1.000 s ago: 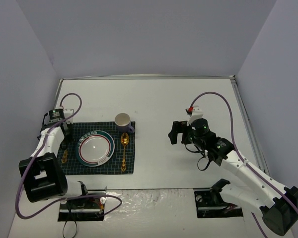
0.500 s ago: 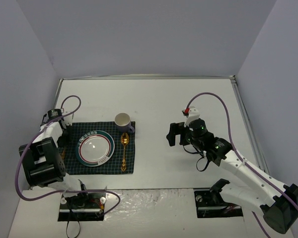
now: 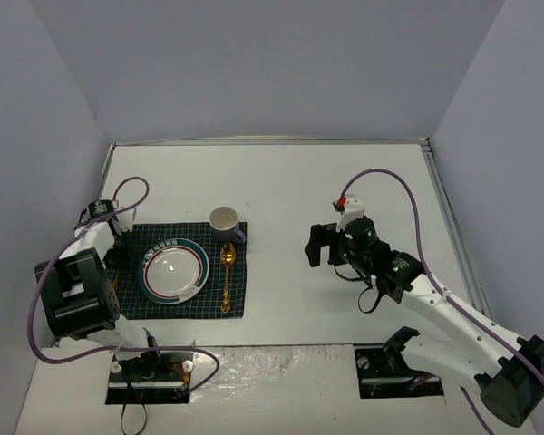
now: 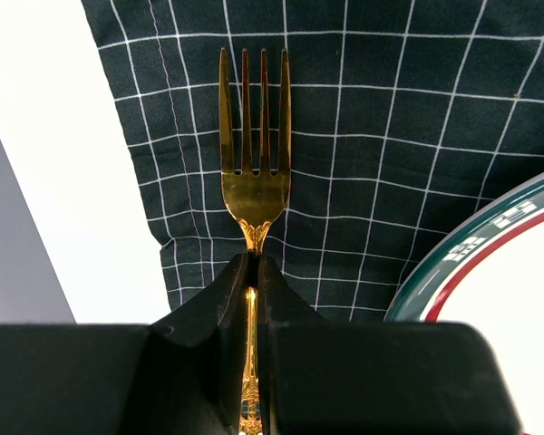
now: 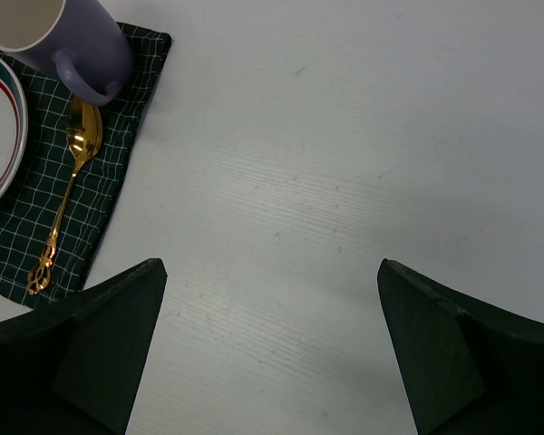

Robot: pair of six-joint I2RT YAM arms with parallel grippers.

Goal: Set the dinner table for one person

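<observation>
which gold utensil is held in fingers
The fork, left of the plate, its handle pinched by the left fingers. The spoon lies free on the cloth, right of the plate.

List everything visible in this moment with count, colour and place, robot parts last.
white rectangular tabletop with metal rim: 1, white, under everything.
dark green checked cloth: 1, green with white lines, on the tabletop's left half.
round plate with green and red rim bands: 1, white centre, middle of the cloth.
lilac ceramic mug: 1, lilac, white inside, upright at the cloth's far right corner.
gold metal spoon: 1, gold, on the cloth right of the plate, bowl toward the mug.
gold metal fork: 1, gold, over the cloth's left strip, handle gripped.
left gripper: 1, black, shut on the fork.
right gripper: 1, black, open and holding nothing, over bare tabletop.
</observation>
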